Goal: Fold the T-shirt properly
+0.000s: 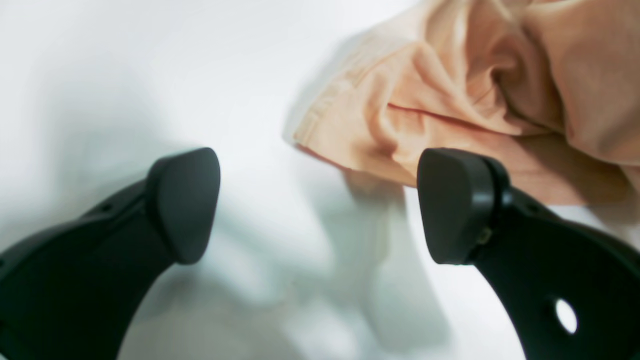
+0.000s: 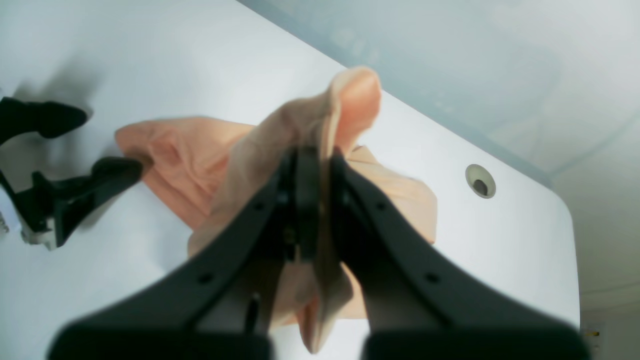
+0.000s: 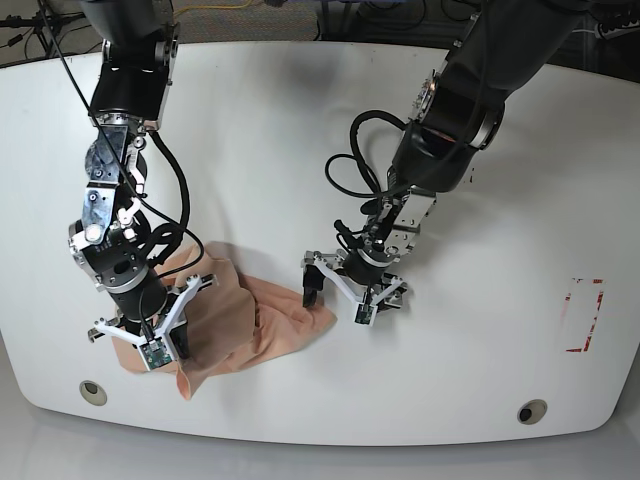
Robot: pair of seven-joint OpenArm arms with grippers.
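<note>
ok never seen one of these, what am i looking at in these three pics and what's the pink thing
It is a robot with two black arms working over a white table. One picture looks down from above and shows both arms. The other two come from small cameras on the wrists, each looking out past its own hand.

The pink thing is a crumpled T-shirt lying near the table's front edge. The right hand, on the left of the overhead picture, is shut on a bunch of the shirt and holds that part up off the table. The left hand is open and holds nothing, with its two fingers spread beside the shirt's edge.
</note>
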